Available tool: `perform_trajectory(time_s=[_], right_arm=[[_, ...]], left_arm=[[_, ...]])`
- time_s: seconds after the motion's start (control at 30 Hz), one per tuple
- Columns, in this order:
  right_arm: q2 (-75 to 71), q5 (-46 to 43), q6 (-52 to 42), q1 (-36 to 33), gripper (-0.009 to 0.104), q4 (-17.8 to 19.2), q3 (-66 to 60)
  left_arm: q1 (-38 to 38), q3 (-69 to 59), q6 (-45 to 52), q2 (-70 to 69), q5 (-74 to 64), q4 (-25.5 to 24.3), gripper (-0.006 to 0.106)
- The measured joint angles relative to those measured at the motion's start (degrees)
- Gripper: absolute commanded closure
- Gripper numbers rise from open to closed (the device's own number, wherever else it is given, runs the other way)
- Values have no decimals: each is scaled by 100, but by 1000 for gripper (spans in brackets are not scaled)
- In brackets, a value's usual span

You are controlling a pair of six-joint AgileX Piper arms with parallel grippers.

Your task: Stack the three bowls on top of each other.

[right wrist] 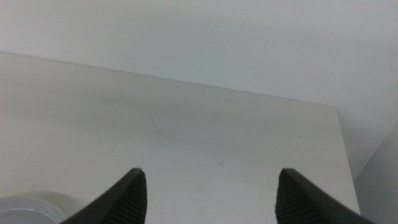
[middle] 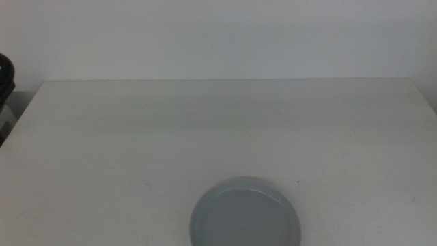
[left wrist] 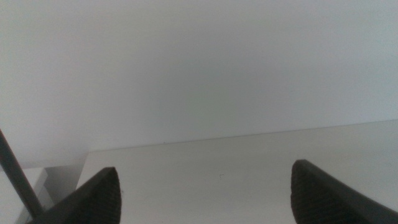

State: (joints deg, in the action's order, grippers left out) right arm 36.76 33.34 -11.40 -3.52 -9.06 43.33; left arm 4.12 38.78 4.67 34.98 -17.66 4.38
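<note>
No readable text, labels, brands, numbers or signs anywhere.

This looks like a bare test room or lab set up for robot trials, not a home or kitchen. A plain white desk (middle: 136, 137) fills the middle view and stands against an unmarked white wall (middle: 218, 34). The only dish in sight is a light grey bowl (middle: 244, 215) at about 6 o'clock. A dark piece of equipment (middle: 5, 75) shows at 9 o'clock, off the desk's edge. Both wrist views show the same pale desk and blank wall.
</note>
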Motion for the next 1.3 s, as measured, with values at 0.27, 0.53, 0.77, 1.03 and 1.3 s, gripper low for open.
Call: perform_trajectory(time_s=[0.27,0.53,0.77,1.03,1.3], right_arm=[[-5,-48,0,0,42,4,-128],[-668,-1000,0,0,42,292,-983],[-1991,-1502,0,0,42,414,-2288],[-3143,-1506,0,0,42,416,-3510],[-3672,-1501,0,0,42,58,-4058]], left_arm=[[0,-183,0,-80,7,0,-4],[0,-1346,0,-1309,172,0,-4],[0,-2727,0,-2717,300,0,-4],[0,-3846,0,-3543,333,4,-4],[0,-4041,0,-3569,527,4,-4]])
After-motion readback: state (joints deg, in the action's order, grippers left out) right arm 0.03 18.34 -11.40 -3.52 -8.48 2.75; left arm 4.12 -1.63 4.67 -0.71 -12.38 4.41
